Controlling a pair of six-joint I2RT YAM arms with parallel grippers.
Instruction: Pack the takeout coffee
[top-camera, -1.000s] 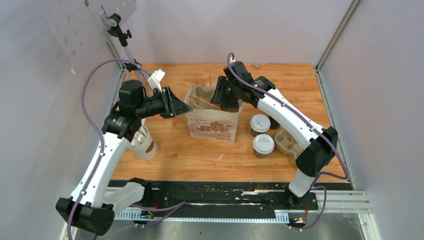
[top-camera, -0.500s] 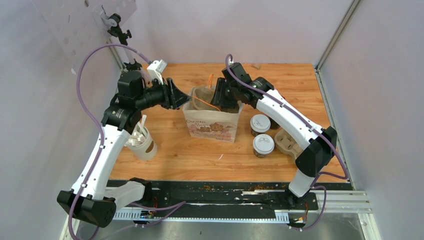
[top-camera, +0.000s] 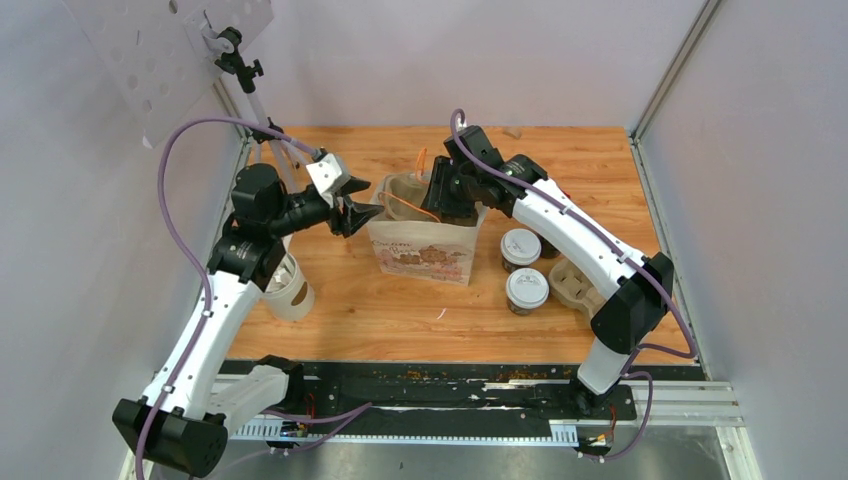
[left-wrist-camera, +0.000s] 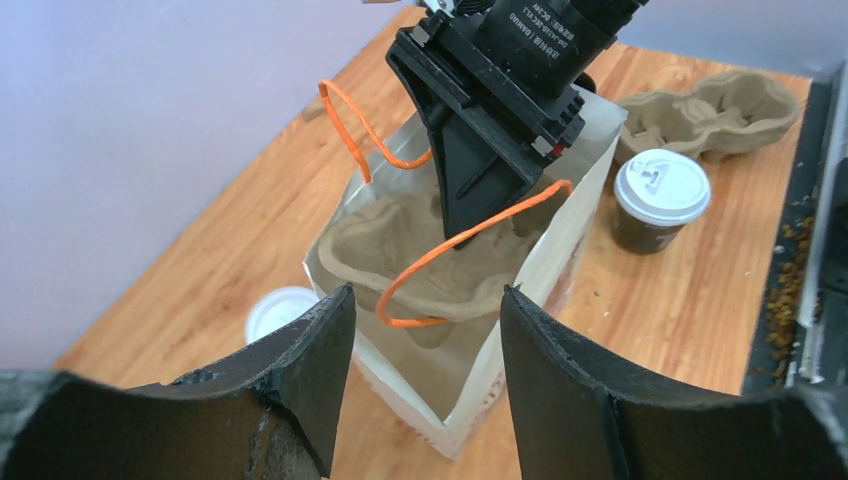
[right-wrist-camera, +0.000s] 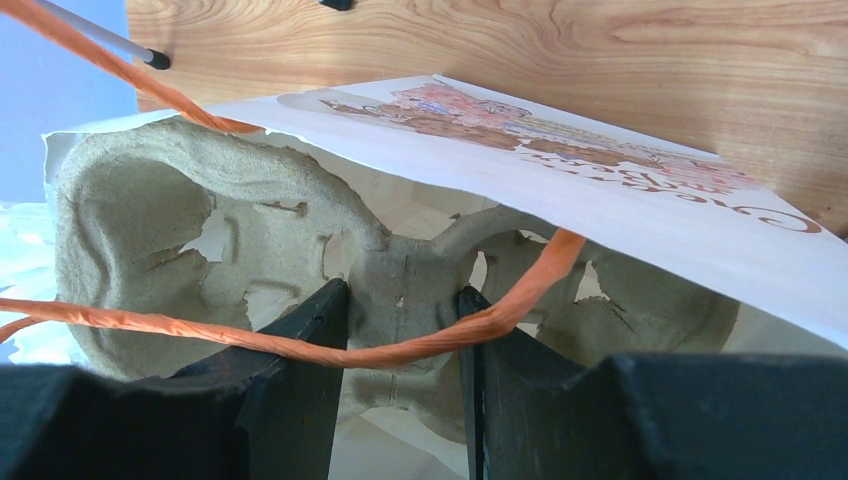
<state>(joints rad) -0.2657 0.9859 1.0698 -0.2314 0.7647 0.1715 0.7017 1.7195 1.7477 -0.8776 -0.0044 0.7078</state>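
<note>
Two takeout coffee cups with dark sides and white lids (top-camera: 520, 247) (top-camera: 527, 290) stand on the table right of a white printed paper bag (top-camera: 420, 252). One cup shows in the left wrist view (left-wrist-camera: 660, 195). A pulp cup carrier (left-wrist-camera: 400, 240) sits in the bag's open top. My right gripper (right-wrist-camera: 402, 300) reaches into the bag and is shut on the carrier's middle ridge (right-wrist-camera: 405, 270); an orange handle (right-wrist-camera: 400, 350) crosses its fingers. My left gripper (top-camera: 360, 212) is open and empty at the bag's left corner, its fingers (left-wrist-camera: 310, 360) either side of that corner, not touching it.
A second pulp carrier (top-camera: 578, 283) lies right of the cups. A lidless pale cup with brown ovals (top-camera: 288, 288) stands at the left under my left arm. A loose white lid (left-wrist-camera: 280, 312) lies on the table beside the bag. Walls close in on three sides.
My left gripper has turned, and still stands at the bag's left corner. The bag's left side has shifted slightly left. The right gripper has kept its hold.
</note>
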